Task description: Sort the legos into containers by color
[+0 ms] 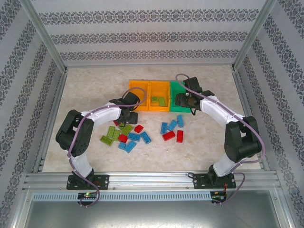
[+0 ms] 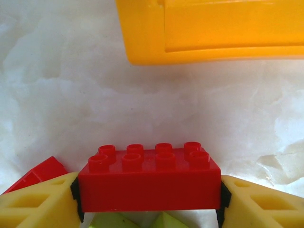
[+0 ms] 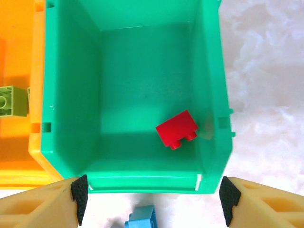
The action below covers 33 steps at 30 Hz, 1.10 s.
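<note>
**Landmark:** green bin [image 1: 176, 87], open-topped and rectangular, at the right end of a row of three on the pale marbled worktop [image 1: 95, 90].

**Containers**
- Middle orange bin [image 1: 159, 86]: touches the green bin's left wall and holds light green bricks [image 1: 159, 99].
- Outer orange bin [image 1: 138, 87]: one place further left of the green bin.

**Right arm**
- Elbow raised, forearm reaching in from the right of the green bin.
- Right end effector [image 3: 153, 202]: hangs above the green bin's near rim with the yellow fingers spread wide, but narrower than the bin's short side, and nothing between the pads.
- Small red brick [image 3: 176, 129]: lies on the green bin's floor by its right wall, tipped on its side with studs pointing towards the near wall.
- Blue brick [image 3: 142, 219]: on the worktop just outside the green bin's near wall.

**Left arm**
- Folded at the elbow, wrist pointing down, well to the left of the green bin and nearer the arm bases than the row.
- Left end effector [image 2: 149, 202]: closing on a red two-by-four brick [image 2: 149, 185], one black pad against each short end, studs up, brick level.
- Second red brick [image 2: 35, 173]: beside the left finger.

**Loose legos**
- Red, blue and light green bricks scattered on the worktop [image 1: 128, 137], in front and to the left of the green bin.
- A smaller blue and red group [image 1: 172, 130] lies just in front of the green bin.
</note>
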Motion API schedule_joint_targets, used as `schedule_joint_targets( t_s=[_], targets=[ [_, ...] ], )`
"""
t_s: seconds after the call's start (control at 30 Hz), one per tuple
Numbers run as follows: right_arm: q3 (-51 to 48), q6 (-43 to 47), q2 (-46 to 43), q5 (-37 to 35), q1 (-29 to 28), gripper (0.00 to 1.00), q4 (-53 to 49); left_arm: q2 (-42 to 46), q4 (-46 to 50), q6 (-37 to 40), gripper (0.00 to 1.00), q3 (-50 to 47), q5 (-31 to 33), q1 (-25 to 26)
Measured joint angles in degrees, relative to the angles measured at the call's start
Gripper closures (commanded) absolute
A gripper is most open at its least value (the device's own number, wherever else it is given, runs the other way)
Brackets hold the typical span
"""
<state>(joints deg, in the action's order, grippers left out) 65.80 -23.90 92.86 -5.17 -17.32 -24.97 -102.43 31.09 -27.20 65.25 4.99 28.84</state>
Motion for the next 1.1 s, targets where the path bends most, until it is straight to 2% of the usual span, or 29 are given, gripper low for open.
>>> schedule_joint_targets(
  t_s=[0.1, 0.43, 0.6, 0.77, 0.9, 1.1],
  targets=[
    [-0.8, -0.2, -0.7, -0.2, 0.6, 0.24, 0.0, 0.2, -0.1, 0.0, 0.43, 0.0, 0.0, 0.0],
    [-6.0, -0.1, -5.2, -0.2, 1.4, 0.24, 0.2, 1.6, 1.0, 0.0, 0.44, 0.5, 0.6, 2.4],
    [-12.1, -0.2, -10.0, -0.1, 1.5, 0.22, 1.0, 3.9, 1.7, 0.0, 0.44, 5.0, 0.1, 5.6],
    [-18.1, -1.6, -13.9, -0.1, 2.2, 0.22, 1.7, 4.2, 0.5, 0.0, 0.44, 11.6, -3.8, 7.7],
    [-21.4, -3.2, -15.4, 0.2, 2.2, 0.22, 2.3, -0.7, -1.4, 0.0, 0.44, 21.0, -9.3, 8.3],
    [-26.2, -6.3, -18.0, 1.8, 2.2, 0.23, 4.0, -14.3, -3.5, 0.0, 0.44, 37.6, -16.5, 8.4]
  ],
)
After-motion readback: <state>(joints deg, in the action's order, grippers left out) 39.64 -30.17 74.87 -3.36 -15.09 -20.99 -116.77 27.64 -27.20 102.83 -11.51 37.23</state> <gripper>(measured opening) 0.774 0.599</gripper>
